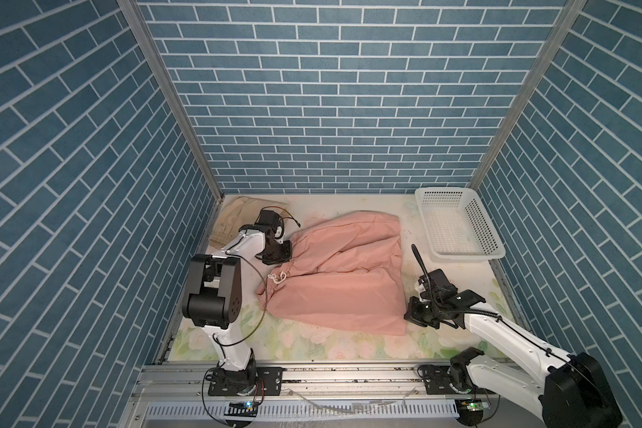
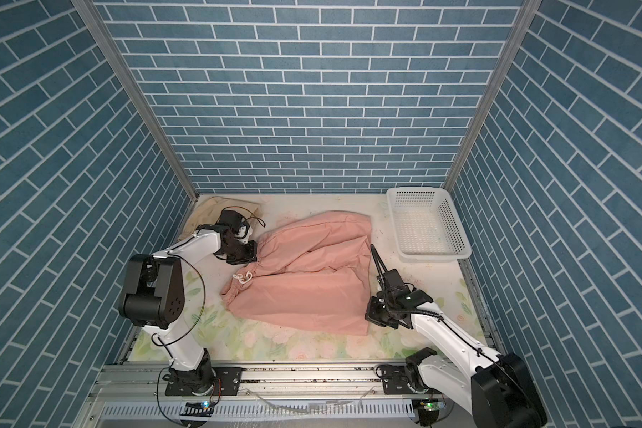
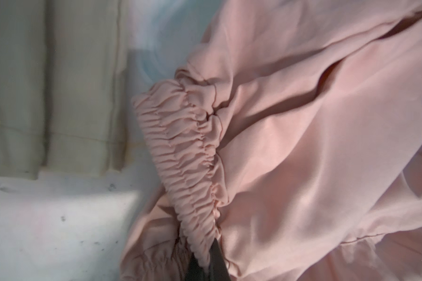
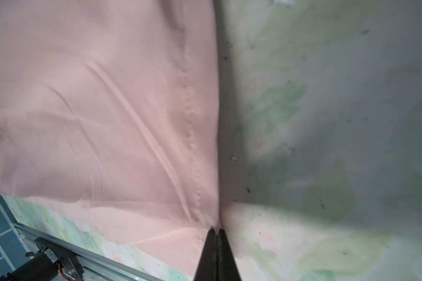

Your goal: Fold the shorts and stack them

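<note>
The pink shorts lie mid-table, left gripper clamped on their waistband and right gripper on a hem corner, where the thin bite may slip under tension, spoiling the fold.

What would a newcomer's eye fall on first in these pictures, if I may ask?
The salmon pink shorts spread across the middle of the table, pinched at both ends: the left tool is shut on the gathered waistband, the right tool on a hem corner. The beige shorts lie in the far left corner, a white basket in the far right.
</note>
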Robot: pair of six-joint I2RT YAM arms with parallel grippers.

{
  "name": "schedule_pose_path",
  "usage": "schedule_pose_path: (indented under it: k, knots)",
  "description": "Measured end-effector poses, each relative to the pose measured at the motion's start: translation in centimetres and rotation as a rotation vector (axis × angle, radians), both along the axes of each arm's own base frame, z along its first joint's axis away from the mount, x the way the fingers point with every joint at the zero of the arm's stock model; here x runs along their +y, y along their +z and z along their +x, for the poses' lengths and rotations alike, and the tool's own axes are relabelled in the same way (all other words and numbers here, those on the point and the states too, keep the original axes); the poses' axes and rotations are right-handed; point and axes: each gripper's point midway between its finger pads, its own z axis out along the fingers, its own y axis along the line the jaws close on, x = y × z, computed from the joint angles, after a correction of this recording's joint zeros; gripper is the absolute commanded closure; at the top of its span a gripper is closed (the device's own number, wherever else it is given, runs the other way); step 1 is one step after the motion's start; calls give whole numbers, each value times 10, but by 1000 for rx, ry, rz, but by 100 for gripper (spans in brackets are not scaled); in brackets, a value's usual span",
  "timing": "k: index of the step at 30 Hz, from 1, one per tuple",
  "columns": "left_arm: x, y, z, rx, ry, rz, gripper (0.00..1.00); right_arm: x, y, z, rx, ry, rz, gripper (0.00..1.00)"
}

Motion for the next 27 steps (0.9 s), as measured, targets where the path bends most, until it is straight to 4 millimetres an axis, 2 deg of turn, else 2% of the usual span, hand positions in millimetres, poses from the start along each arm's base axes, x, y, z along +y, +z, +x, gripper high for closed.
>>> schedule_pose_path:
  k: [1, 2, 4, 5, 6, 8, 9, 12, 15, 20, 24, 25, 27]
  knots:
    - [2, 6, 4, -20, 2, 4, 87, -4, 1, 1, -2, -13, -2, 100]
    - [4, 15, 10, -49, 4, 9, 71, -8, 2, 1, -1, -26, -5, 100]
    - [7, 33, 19, -107, 0, 20, 62, -13, 1, 2, 2, -46, -13, 100]
    - [9, 44, 25, -139, 2, 27, 49, -15, 1, 1, 8, -50, -16, 100]
    - [11, 53, 31, -167, 4, 37, 39, -16, 0, 0, 15, -52, -19, 100]
    - [14, 65, 40, -202, 11, 45, 28, -17, -1, -2, 23, -48, -24, 100]
    - [17, 67, 44, -210, 20, 49, 25, -17, -2, -3, 25, -42, -26, 100]
    - [26, 60, 49, -197, 51, 49, 25, -17, -3, -5, 35, -32, -30, 100]
    - [32, 38, 52, -150, 69, 44, 27, -18, -3, -6, 39, -30, -31, 100]
    - [24, 6, 57, -95, 63, -2, 33, -17, -3, -6, 39, -28, -26, 100]
    - [15, -7, 59, -72, 58, -54, 39, -16, -3, -6, 39, -26, -20, 100]
    - [13, -8, 59, -69, 58, -64, 42, -16, -3, -5, 38, -26, -20, 100]
    - [10, -12, 56, -61, 59, -86, 54, -15, -2, -5, 35, -26, -18, 100]
